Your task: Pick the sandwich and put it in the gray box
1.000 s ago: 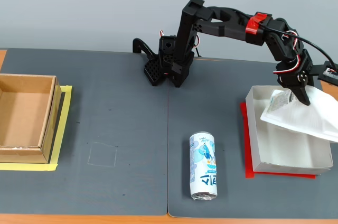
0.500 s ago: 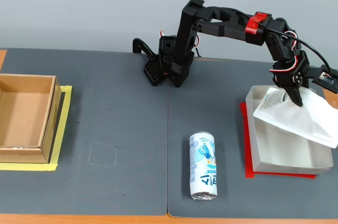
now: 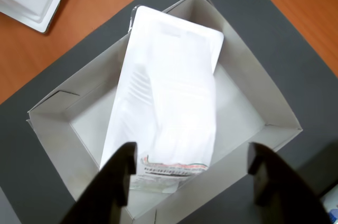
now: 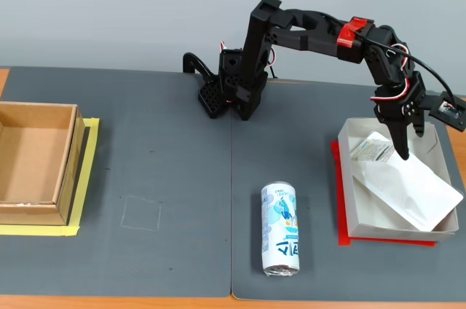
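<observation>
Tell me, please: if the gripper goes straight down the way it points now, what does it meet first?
Probably the sandwich: the open gripper hangs right above its label end, which lies in the gray box. How far above, the views do not show.

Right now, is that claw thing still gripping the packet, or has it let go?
Gripper: open, holding nothing. The sandwich lies free in the gray box, its far end propped on the rim.
</observation>
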Motion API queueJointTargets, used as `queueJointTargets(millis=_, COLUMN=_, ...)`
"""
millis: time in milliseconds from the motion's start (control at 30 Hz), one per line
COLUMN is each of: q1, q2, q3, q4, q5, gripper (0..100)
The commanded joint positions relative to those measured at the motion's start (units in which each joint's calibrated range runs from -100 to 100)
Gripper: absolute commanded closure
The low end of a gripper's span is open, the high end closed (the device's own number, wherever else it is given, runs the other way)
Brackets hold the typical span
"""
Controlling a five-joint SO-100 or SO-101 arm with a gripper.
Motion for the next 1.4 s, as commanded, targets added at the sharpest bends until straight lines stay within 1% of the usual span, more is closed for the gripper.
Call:
queueJointTargets(millis=0, q1=1.53, q2=-4.79, q3=-2.44, q4=-0.64, q5=0.21, gripper=76)
queueJointTargets(millis=200, q1=5.48, q2=-8.27, q3=-2.62, q4=-0.03, q5=0.47, gripper=76)
queueJointTargets(millis=433, q1=12.42, q2=-14.79, q3=-2.07, q4=0.14, q5=6.31, gripper=77)
queueJointTargets(millis=500, q1=14.96, q2=-16.66, q3=-2.07, q4=0.23, q5=7.35, gripper=81)
queueJointTargets(millis=633, q1=20.70, q2=-20.22, q3=-0.63, q4=0.14, q5=8.86, gripper=96)
queueJointTargets(millis=667, q1=22.12, q2=-21.32, q3=0.37, q4=0.14, q5=9.22, gripper=98)
queueJointTargets(millis=833, q1=28.91, q2=-27.43, q3=7.70, q4=-0.64, q5=10.99, gripper=98)
queueJointTargets(millis=1133, q1=43.45, q2=-38.53, q3=24.25, q4=-0.81, q5=10.94, gripper=98)
queueJointTargets(millis=1200, q1=45.24, q2=-41.25, q3=28.59, q4=-2.90, q5=10.94, gripper=98)
queueJointTargets(millis=1367, q1=46.51, q2=-49.98, q3=42.88, q4=-12.27, q5=10.68, gripper=98)
